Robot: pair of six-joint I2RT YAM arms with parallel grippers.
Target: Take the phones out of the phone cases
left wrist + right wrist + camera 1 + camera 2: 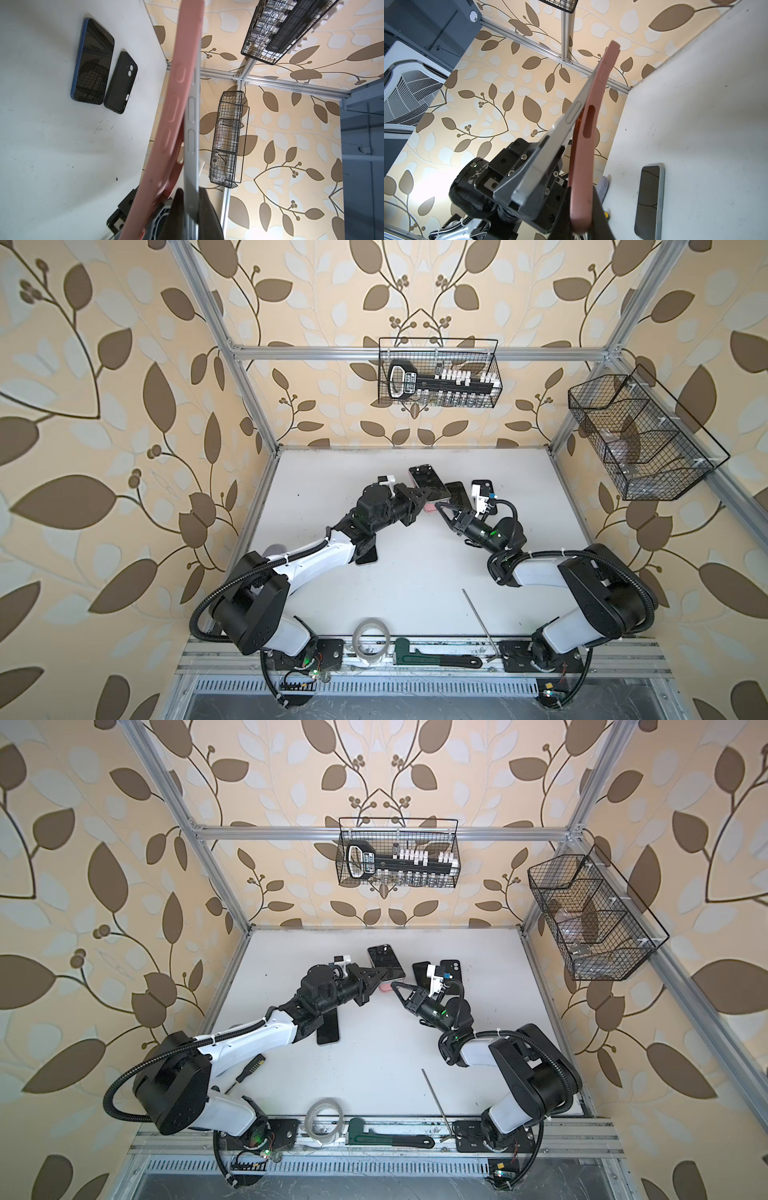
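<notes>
Both grippers hold a silver-edged phone (427,482) in a pink phone case (430,508) above the back of the table. My left gripper (192,199) is shut on the phone's silver edge (192,145). My right gripper (581,204) is shut on the case's pink rim (583,166). At the held end the case (166,124) stands peeled away from the phone (571,116), with a wedge-shaped gap between them; farther up they still meet. In both top views the two grippers (382,974) (395,985) face each other at the near end of the phone (386,963) and case.
A blue-edged phone (91,62) and a black case (120,83) lie on the table behind the right gripper. Another phone (368,558) lies under the left arm. A tape roll (371,641), wrench (436,659), metal rod (480,620) and screwdriver (249,1067) lie near the front. Wire baskets (438,373) (640,439) hang on the walls.
</notes>
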